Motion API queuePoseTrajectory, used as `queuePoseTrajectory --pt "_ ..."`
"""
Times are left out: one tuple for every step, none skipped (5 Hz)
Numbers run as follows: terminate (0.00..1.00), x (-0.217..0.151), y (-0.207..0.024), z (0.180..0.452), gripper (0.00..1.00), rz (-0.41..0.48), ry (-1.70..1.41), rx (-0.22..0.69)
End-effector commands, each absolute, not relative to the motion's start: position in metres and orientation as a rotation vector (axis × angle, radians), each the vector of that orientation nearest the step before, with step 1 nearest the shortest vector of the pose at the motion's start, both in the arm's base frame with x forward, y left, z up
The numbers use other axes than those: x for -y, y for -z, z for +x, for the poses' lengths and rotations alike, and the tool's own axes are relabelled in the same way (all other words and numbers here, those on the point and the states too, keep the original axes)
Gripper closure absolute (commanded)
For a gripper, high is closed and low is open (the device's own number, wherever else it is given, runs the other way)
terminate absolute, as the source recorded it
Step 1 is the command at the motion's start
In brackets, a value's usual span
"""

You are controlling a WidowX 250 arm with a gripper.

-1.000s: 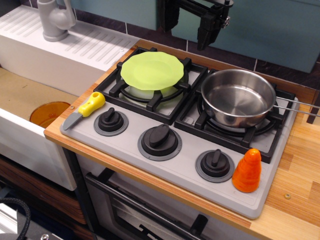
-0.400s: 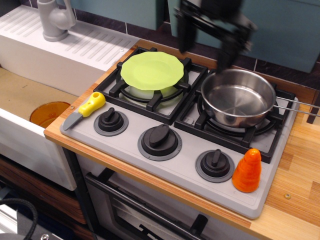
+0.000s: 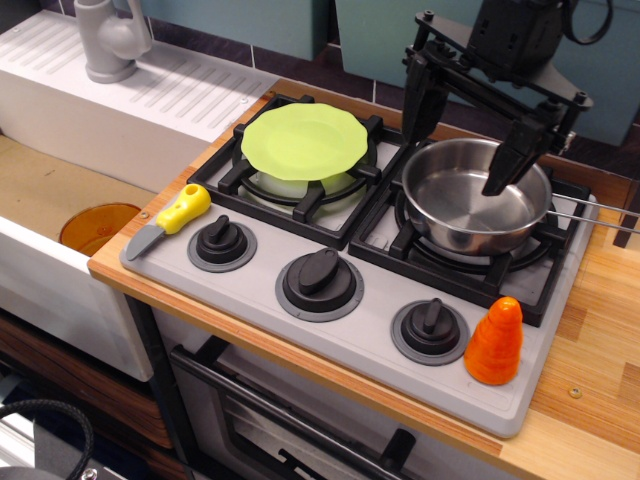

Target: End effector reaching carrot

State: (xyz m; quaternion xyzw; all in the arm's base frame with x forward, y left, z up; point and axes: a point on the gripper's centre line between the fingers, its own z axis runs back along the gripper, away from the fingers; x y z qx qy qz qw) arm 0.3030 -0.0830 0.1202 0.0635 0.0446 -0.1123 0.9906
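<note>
- Since the earlier frames the hand (image 3: 455, 155) has travelled from the upper back of the scene, rightward and lower, and now hangs over the steel pan (image 3: 478, 195); nothing else on the stove has shifted.
- Hand: black metal, two long angled fingers (image 3: 415, 105) spread wide apart in a V, nothing held between them. One fingertip sits over the pan's left rim, the other over its right interior. Whether either touches the pan cannot be told.
- Black cable trails from the top of the hand out of the frame.
- Pan: empty, on the right rear burner grate, thin handle running off to the right.
- Carrot (image 3: 494, 341): bright orange, stubby ridged cone with a rounded tip, standing upright on its wide base. It rests on the grey stove (image 3: 340, 325) at the front right corner, just beside the rightmost black knob (image 3: 430, 330), well apart from the hand.
- Green plate (image 3: 304, 142): lies on the left rear burner.
- Yellow-handled toy knife (image 3: 170, 220): lies at the stove's left front edge, beside the leftmost knob.
- Wooden tabletop (image 3: 590, 350) borders the stove on the right.
- White sink (image 3: 60, 190) with grey faucet (image 3: 108, 38) sits to the left.
</note>
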Motion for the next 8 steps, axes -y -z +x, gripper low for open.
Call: queuePoseTrajectory --pt "0.00 0.109 -0.130 0.281 0.00 0.131 0.194 0.006" --pt "0.00 0.120 -0.119 0.264 0.00 0.135 0.185 0.025" --pt "0.00 0.127 -0.113 0.246 0.00 0.123 0.154 0.017" --pt "0.00 0.131 -0.102 0.235 0.00 0.147 0.145 0.042" --pt "0.00 0.129 -0.091 0.229 0.00 0.160 0.151 0.078" --pt "0.00 0.133 -0.084 0.229 0.00 0.171 0.148 0.097" --pt "0.00 0.139 -0.084 0.234 0.00 0.192 0.141 0.099" --pt "0.00 0.145 -0.080 0.242 0.00 0.196 0.145 0.116"
